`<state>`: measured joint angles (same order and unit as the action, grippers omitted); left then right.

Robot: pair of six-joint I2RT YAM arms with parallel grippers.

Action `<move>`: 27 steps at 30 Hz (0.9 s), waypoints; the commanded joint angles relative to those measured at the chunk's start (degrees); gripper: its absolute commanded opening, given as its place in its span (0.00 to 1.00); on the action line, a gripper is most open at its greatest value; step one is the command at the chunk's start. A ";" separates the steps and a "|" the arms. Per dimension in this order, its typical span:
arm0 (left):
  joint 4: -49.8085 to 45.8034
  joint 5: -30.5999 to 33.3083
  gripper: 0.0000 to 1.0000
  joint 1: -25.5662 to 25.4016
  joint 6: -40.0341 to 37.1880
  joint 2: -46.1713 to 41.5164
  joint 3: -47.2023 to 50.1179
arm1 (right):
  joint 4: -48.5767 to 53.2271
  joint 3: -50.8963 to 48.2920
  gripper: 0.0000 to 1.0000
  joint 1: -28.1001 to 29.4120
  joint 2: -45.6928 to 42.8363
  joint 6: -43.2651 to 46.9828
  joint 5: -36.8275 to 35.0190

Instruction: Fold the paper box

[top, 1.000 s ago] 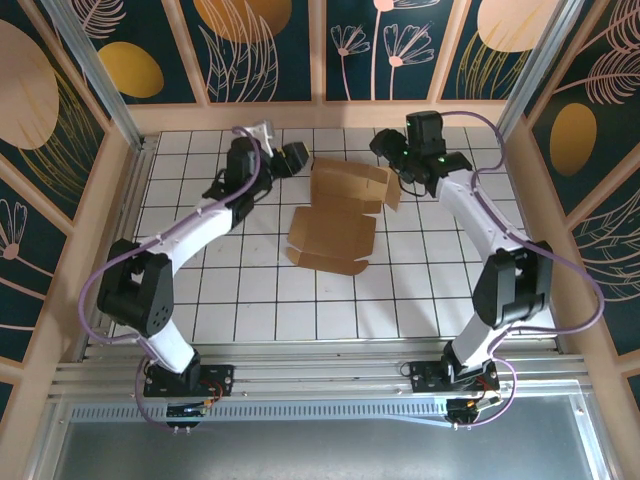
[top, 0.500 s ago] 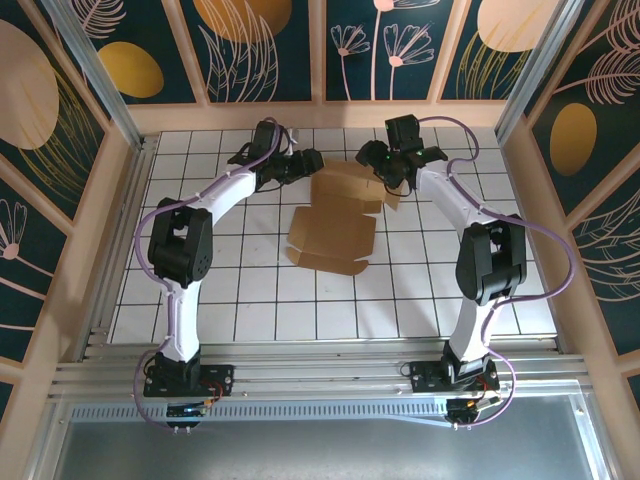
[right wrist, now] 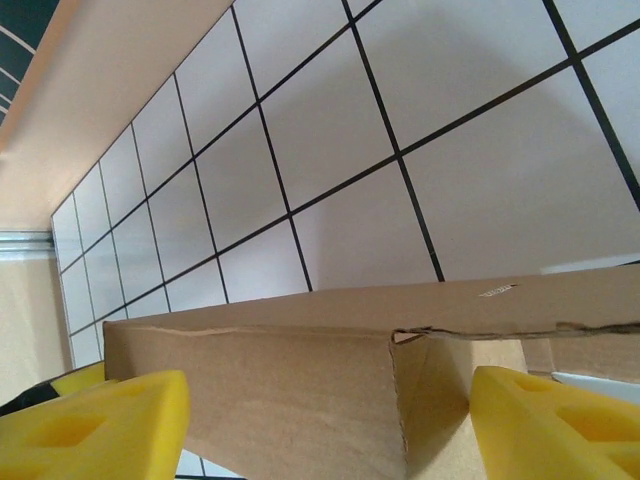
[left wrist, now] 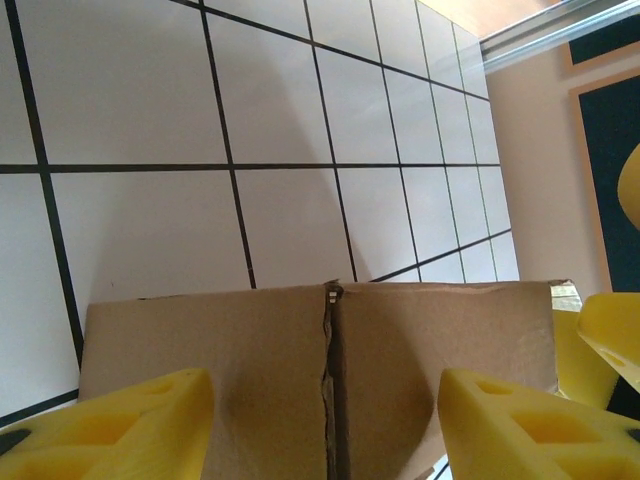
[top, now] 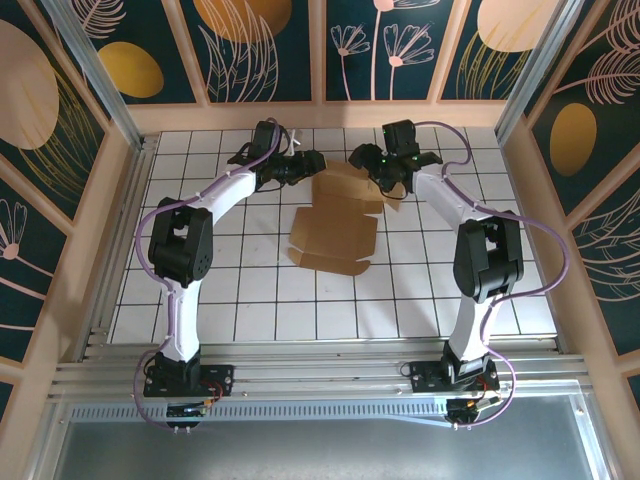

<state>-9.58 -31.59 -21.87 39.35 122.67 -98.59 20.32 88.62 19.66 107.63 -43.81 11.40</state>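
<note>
Table (top: 250, 290): white tiles with a black grid, walled on 3 sides. Box (top: 335, 230): brown die-cut sheet, centre-far on the table, between the 2 arms. Its near half lies flat on the tiles, with a narrow flap along the near edge. Its far end is lifted off the surface, and panels there are creased and partly raised. Left arm (top: 215, 200) reaches to the far-left corner of the sheet. Right arm (top: 450, 205) reaches to the far-right corner. Left gripper (top: 308, 165): jaws spread wide, straddling a raised panel whose top edge sits between the yellow fingers (left wrist: 130, 420). No pinch is visible, so nothing is held. Right gripper (top: 372, 168): also wide open, with its yellow fingers (right wrist: 100, 420) on either side of an upright panel and an inner fold where 2 panels meet. It has closed on nothing either. A seam (left wrist: 328, 340) runs down the panel in the left wrist view, and a ragged slit shows along the top edge in the right wrist view. Progress, as a judgement: early. Only the far end has begun to stand, and no wall looks locked. Remaining: square up that far wall, raise the side walls, tuck the tabs into their slots, and bring up the flat near half and its flap.
</note>
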 commanded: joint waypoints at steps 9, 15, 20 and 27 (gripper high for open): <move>4.66 -5.07 0.60 -0.12 2.87 -0.38 1.70 | -10.27 -6.13 0.50 0.26 -0.36 -2.32 4.53; 6.02 -6.20 0.59 -0.13 3.71 -0.42 2.99 | -13.06 -7.53 0.40 0.73 -0.30 -3.60 4.83; 6.16 -5.59 0.59 -0.15 3.52 -0.86 3.84 | -11.96 -8.38 0.37 0.63 -0.85 -2.49 3.69; 5.91 -4.95 0.59 -0.13 3.54 -0.68 3.66 | -7.27 -7.02 0.57 0.26 -3.10 1.41 0.04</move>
<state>-3.64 -34.72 -21.50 41.91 122.67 -95.66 10.15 81.60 19.51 107.13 -44.86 13.39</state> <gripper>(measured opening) 0.590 0.566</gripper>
